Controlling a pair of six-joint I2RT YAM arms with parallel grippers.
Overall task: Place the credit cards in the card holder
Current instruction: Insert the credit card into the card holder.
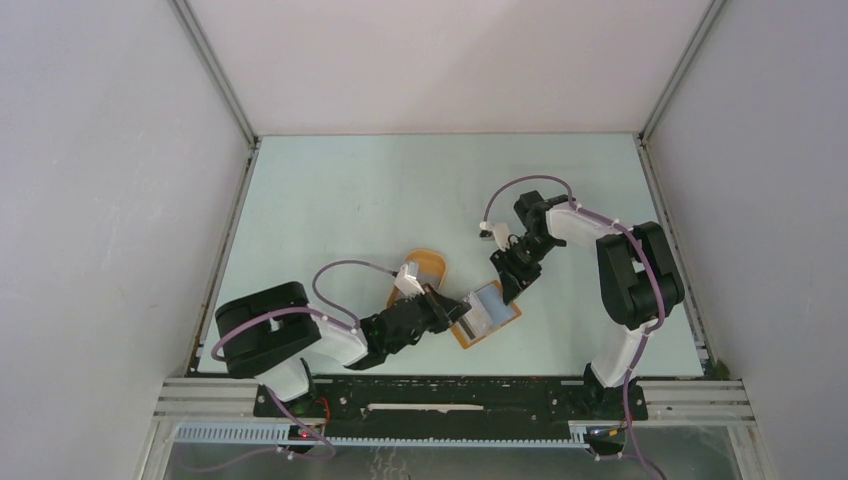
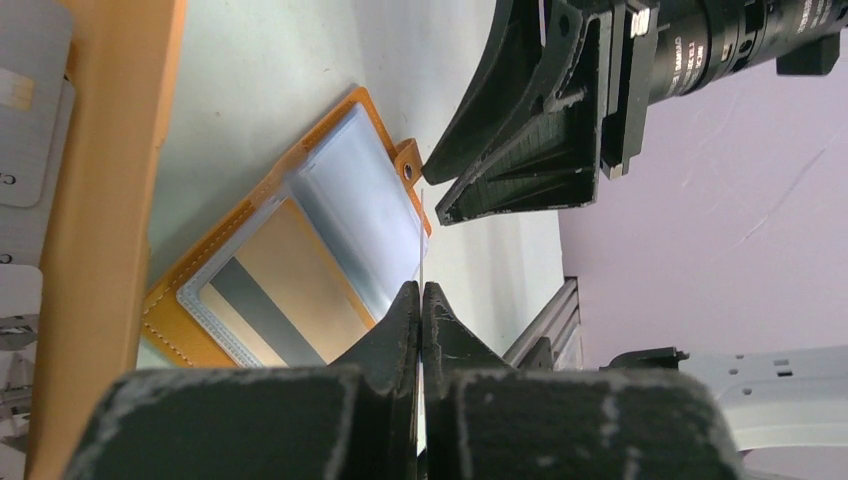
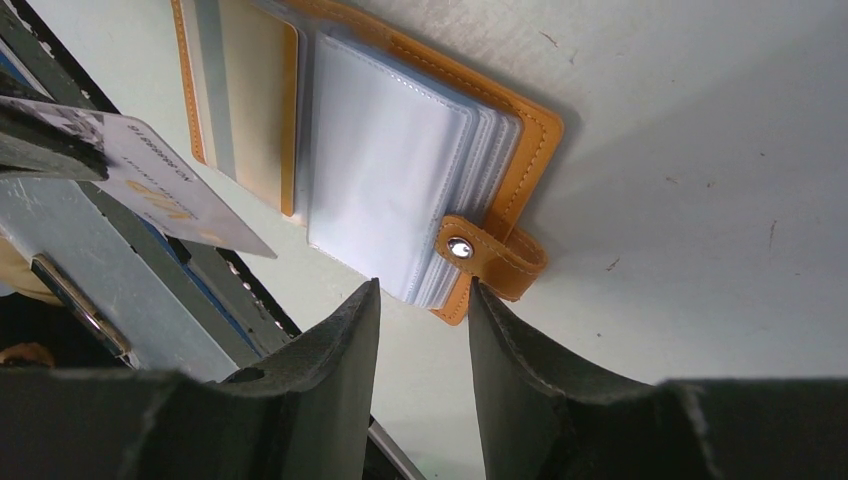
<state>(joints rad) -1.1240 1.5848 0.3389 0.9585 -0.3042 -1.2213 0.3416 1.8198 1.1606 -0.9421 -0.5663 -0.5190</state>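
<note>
Right wrist view: the right gripper (image 3: 422,290) stands with its jaws apart and nothing between them, poised over the pale green table (image 3: 700,150). Just beyond its fingertips lies the small orange-tan folding card holder (image 3: 400,160), opened flat, its clear plastic sleeves uppermost. The card holder's closure tab with a metal snap (image 3: 470,252) is the part nearest the tips, close to the gap but not inside it. To the left of this gripper a thin, pale whitish-grey credit card (image 3: 170,195) with faint print is held above the table, apart from the card holder.

Left wrist view: the left gripper (image 2: 421,297) is closed flat on that credit card, which is seen edge-on as a fine line rising from the tips. The open card holder lies ahead and left of these tips. Farther left is the rim of an oval orange tray (image 2: 100,200) holding more pale cards (image 2: 30,110). The right gripper hangs ahead of the card's far edge, just to the right.
</note>
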